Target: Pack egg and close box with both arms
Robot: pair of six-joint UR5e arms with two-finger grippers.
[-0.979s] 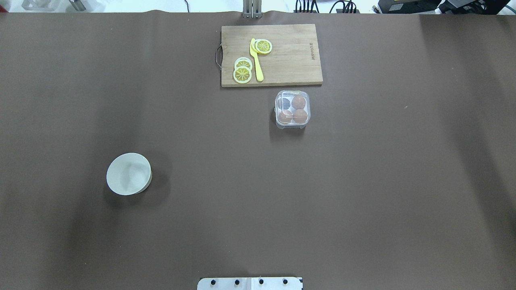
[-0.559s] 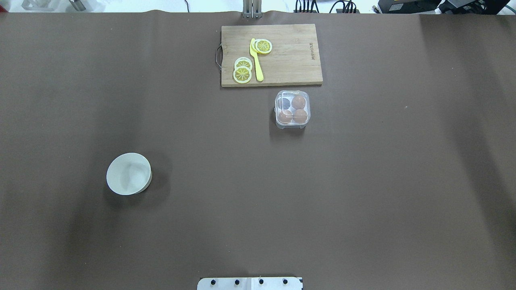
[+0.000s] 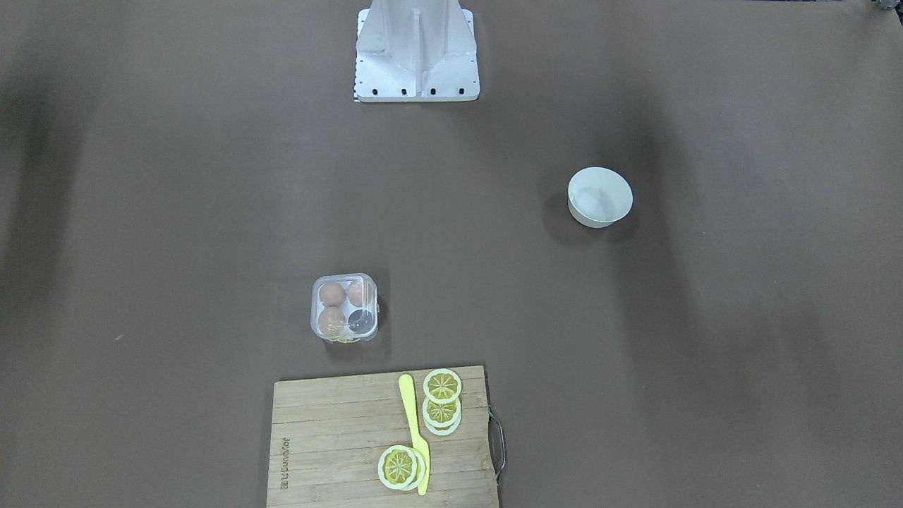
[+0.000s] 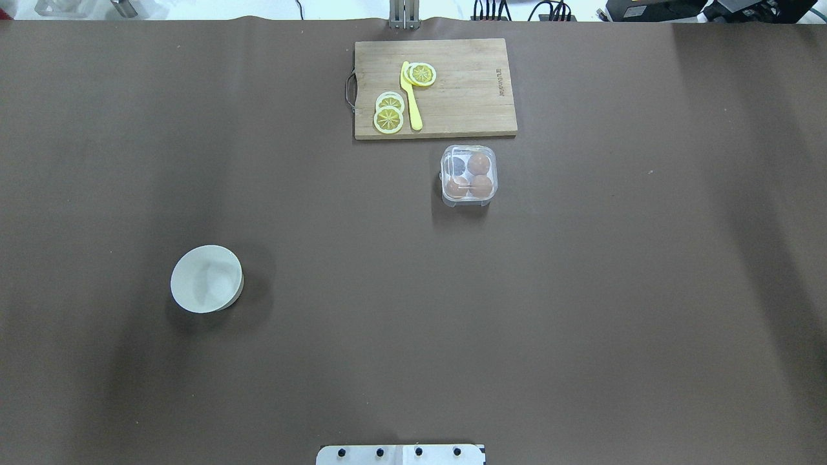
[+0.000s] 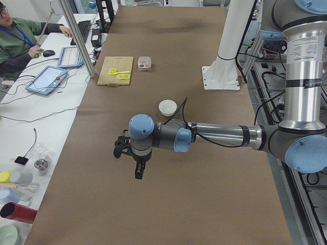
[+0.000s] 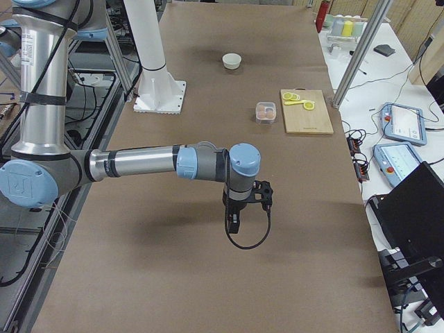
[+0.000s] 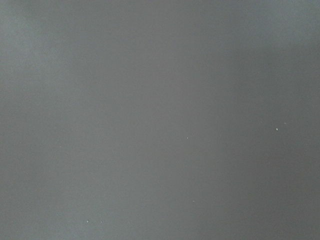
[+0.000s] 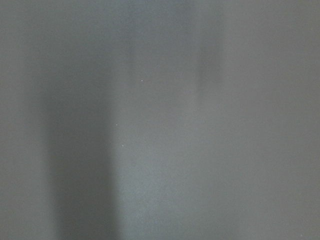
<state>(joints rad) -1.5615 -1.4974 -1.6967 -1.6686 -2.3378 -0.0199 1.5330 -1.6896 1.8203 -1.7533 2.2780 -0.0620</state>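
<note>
Left hand: hangs over bare table, holding nothing; this side view does not tell whether its fingers are spread or pressed together.
Left arm: forearm stretched out level and low across the table, with the wrist bent at the end.
Right hand: also hangs over bare table with nothing in it; a black cable loops beneath it, and the state of its fingers cannot be told.
Right arm: reaches out level from its upright column, mirroring the left arm, well apart from the box.
Wrist views: both show only blurred, plain table covering.
Table: covered in a dull brown sheet, with soft shadows towards both ends.
Robot base: white pedestal bolted at the robot's edge of the table.
Bowl: round and white, on the robot's left half, well apart from everything else.
Box: stands near the middle of the table, just short of the cutting board, with its clear lid down over the tray; whether the yellow clasp is fastened cannot be told.
Eggs: three brown ones sit in the box's cells; the far-left cell, seen from overhead, shows dark.
Cutting board: wooden, at the far edge, with a metal handle on the robot's left side.
Lemon slices: overlapping on the board, with more beside the knife's far end.
Knife: yellow, lying flat between the slices.
Room: an operator in green sits at a white bench beyond the table's far edge, with tablets close by.
</note>
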